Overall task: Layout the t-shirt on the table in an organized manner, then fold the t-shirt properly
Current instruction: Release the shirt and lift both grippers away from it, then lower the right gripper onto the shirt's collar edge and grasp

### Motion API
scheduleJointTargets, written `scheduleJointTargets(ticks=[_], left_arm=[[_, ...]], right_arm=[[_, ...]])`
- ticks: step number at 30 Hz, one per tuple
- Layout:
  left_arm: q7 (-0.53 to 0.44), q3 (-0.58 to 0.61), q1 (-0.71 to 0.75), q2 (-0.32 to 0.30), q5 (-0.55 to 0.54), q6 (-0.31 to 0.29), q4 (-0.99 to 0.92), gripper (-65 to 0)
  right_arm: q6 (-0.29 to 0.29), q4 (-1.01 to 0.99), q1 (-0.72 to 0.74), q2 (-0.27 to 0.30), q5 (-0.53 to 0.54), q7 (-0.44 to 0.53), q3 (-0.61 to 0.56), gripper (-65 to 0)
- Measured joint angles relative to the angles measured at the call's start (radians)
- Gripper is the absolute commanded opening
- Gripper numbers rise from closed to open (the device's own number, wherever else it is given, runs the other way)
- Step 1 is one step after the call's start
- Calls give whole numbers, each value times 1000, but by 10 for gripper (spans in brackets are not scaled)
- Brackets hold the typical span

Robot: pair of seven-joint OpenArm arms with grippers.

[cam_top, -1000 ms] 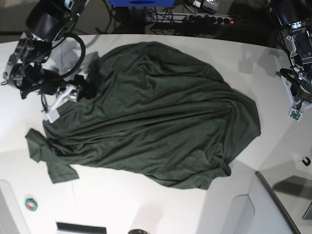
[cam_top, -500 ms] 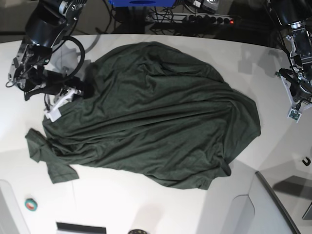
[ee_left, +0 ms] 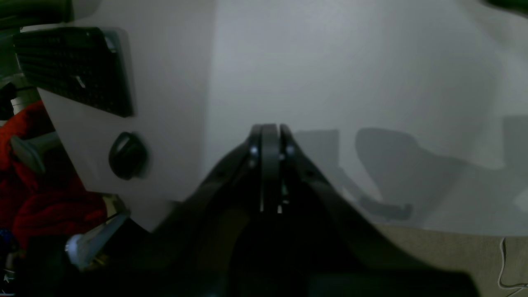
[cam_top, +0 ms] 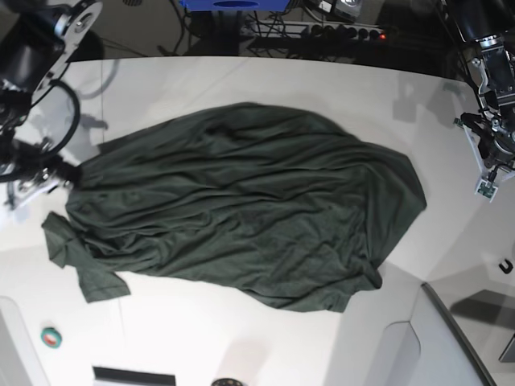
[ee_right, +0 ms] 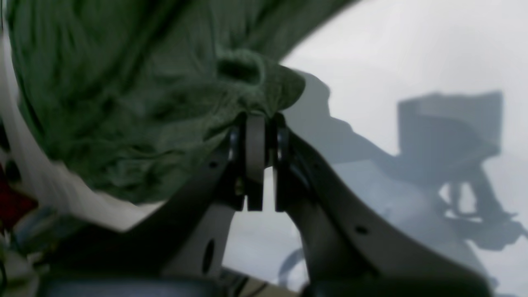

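Note:
The dark green t-shirt (cam_top: 241,209) lies wrinkled across the middle of the white table (cam_top: 201,80), one sleeve sticking out at the lower left. My right gripper (cam_top: 63,171) is at the shirt's left edge, shut on a bunched fold of the fabric. The right wrist view shows that fold (ee_right: 251,82) pinched in the right gripper (ee_right: 260,119) above the tabletop. My left gripper (cam_top: 488,178) hovers over bare table at the far right, apart from the shirt. In the left wrist view the left gripper (ee_left: 270,128) is shut with nothing in it.
A small green tape roll (cam_top: 51,338) lies near the front left. A black keyboard lies in the front right corner, and a small black computer mouse lies beside it. A power strip (cam_top: 338,32) and cables lie beyond the far edge.
The right gripper has closed on the shirt's left edge and drawn it out to the left. The bulge at the back has flattened. The left arm has stayed put.

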Motion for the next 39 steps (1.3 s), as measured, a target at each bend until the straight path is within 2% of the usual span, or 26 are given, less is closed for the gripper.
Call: scheduleJointTargets(ticks=[4,8,10,12,15,16,18,22,25,29,32,36,39], left_arm=[[0,0,-3,-1,0,0,0,-650],[0,0,-4,-14,1,0,0,-650],[-1,-13,-5,-13,-3,-2,0,-650],[-6,-75,-6,-7,-12,-4,0,-650],[0,-164,-4,-39,1,-13,-5,-650],[2,-190,-4,-55,5,-32,-8,-650],[0,-235,-2,-71,7,-69,-20,-650],[-4,-294,6,-68,-2,-80,-63,-650],[-30,-297,60,-74,8,-79,-72,-650],[-228,-297,132,-38,-2,-79,-126,-650],[-257,-296,174,-1,1,-82,-171,-650],[-263,-309,178,6,9,-80,-178,-650],[-272,-343,161,32,3,-80,-158,-650]], right_arm=[[-120,0,16,42,8,63,-2,-638],[-233,-78,46,72,4,71,2,-618],[-252,-85,46,58,7,69,14,-557],[-253,-55,33,38,6,66,59,-447],[-245,95,-42,30,-1,68,57,-279],[-235,161,-80,35,-6,71,32,-254],[-196,309,-155,44,-22,77,-63,-272],[-27,545,-292,64,14,83,-365,-350],[-25,597,-352,82,-97,101,-573,-378],[-26,599,-392,84,-321,226,-831,-378],[-51,594,-399,27,-452,263,-983,-378],[-68,526,-370,-35,-595,277,-1091,-378],[-71,457,-331,-84,-633,284,-1130,-377]])
